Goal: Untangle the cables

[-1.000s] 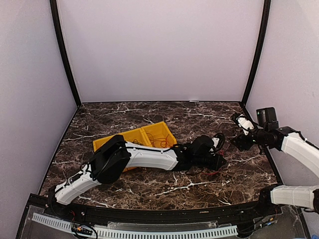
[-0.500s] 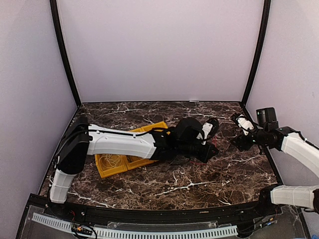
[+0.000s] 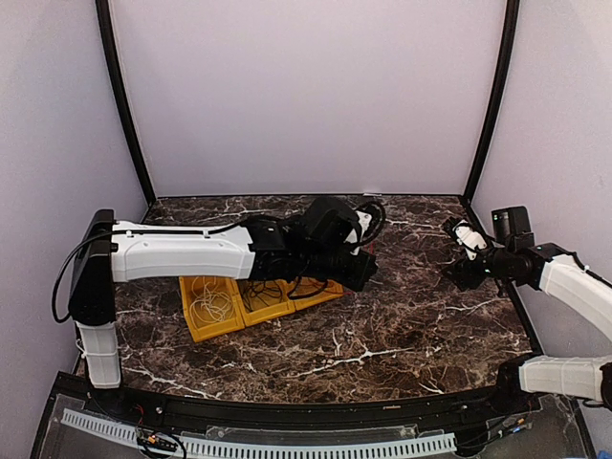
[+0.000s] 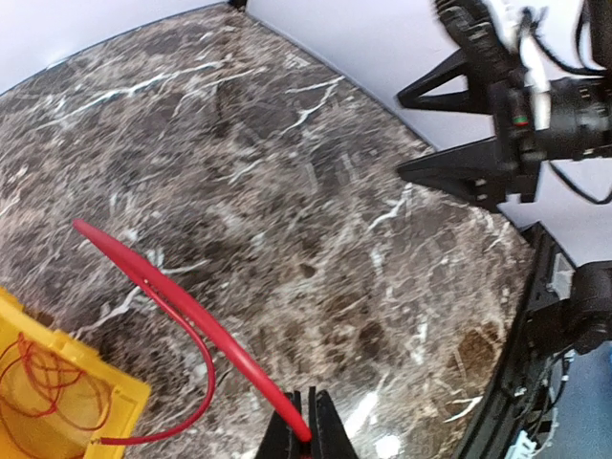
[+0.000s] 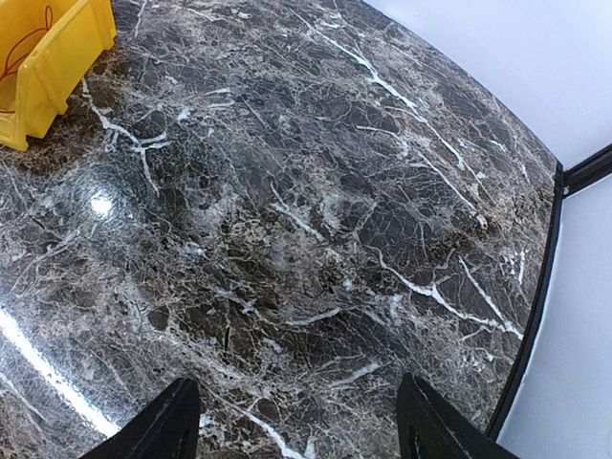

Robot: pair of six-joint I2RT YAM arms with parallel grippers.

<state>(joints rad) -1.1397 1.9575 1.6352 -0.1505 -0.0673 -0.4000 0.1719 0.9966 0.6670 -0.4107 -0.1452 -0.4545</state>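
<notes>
My left gripper (image 4: 308,428) is shut on the red cable (image 4: 182,311), pinching it at the very tips. The cable arcs up and left, then loops back down toward the yellow bin (image 4: 72,368). Thin red coils (image 4: 38,382) lie inside that bin compartment. In the top view the left gripper (image 3: 361,272) hangs over the bin's right end (image 3: 325,290). The white cable (image 3: 212,308) lies coiled in the bin's left compartment. The black cable shows in the bin's middle compartment, just in front of the left arm. At the far right my right gripper (image 3: 461,252) is open, its fingers (image 5: 177,421) empty above bare marble.
The yellow bin (image 3: 196,325) sits left of centre on the dark marble table (image 3: 411,325). In the right wrist view a corner of the bin (image 5: 48,67) shows at the top left. White walls with black corner posts (image 3: 483,115) enclose the table.
My left arm has swung back and to the left, carrying the red cable from the middle right of the table to the bin's right end. The right arm has stayed put.
</notes>
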